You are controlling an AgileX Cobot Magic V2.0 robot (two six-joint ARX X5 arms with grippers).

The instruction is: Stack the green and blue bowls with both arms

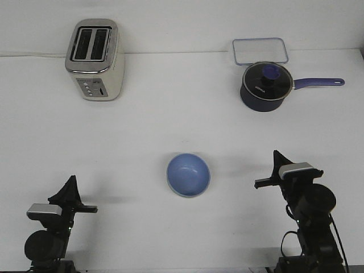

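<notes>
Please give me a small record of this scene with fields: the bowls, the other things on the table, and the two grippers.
blue bowl: blue bowl, upright, near the middle of the table, between the arms
green bowl: not separately visible in the front view
back left: toaster
back right: saucepan with lid, handle pointing right; clear container behind it
left gripper: left gripper, apart from the bowl, holding nothing
right gripper: right gripper, apart from the bowl, holding nothing
jaws: both shut
</notes>
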